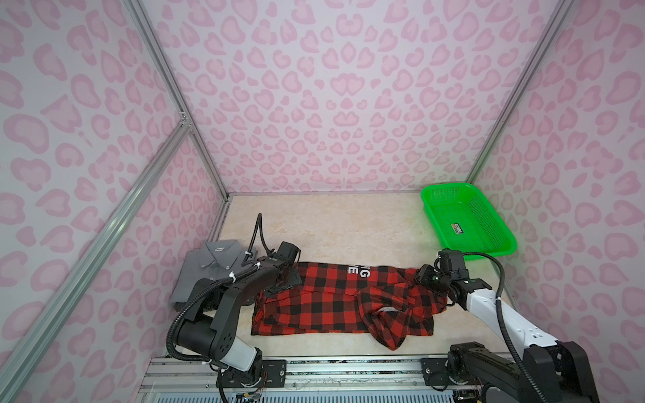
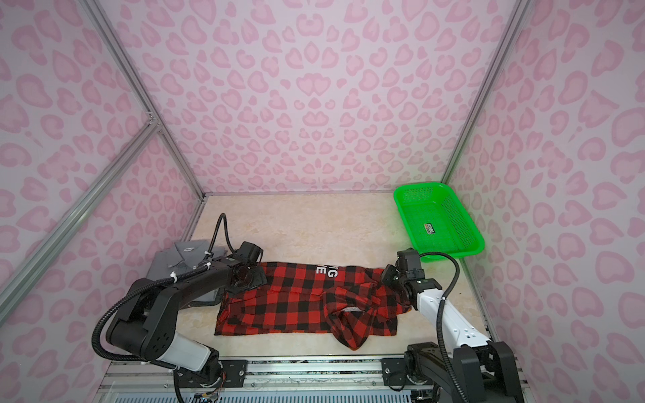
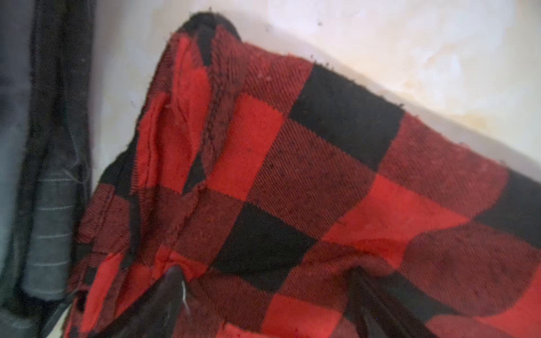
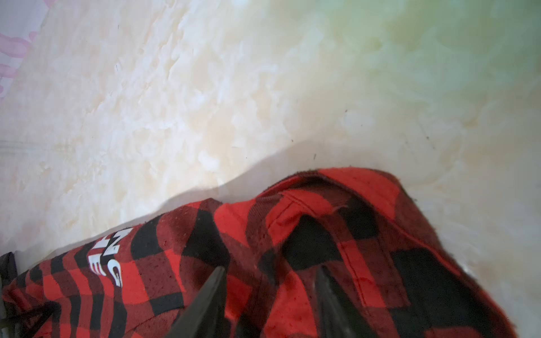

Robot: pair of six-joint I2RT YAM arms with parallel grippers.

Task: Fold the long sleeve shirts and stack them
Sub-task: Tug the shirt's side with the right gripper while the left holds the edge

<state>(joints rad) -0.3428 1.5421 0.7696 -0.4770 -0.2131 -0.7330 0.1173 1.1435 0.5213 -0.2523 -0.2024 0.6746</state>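
The red-and-black checked shirt bears white block letters near its far edge, cut off by a fold: "NG" reads in one line, and the line beside it ends in "E". A small sticker on the floor of the green basket and the white neck label of the grey shirt are too small to read.

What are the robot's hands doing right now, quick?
Left hand: open, over the red shirt.
Right hand: open, over the same shirt.
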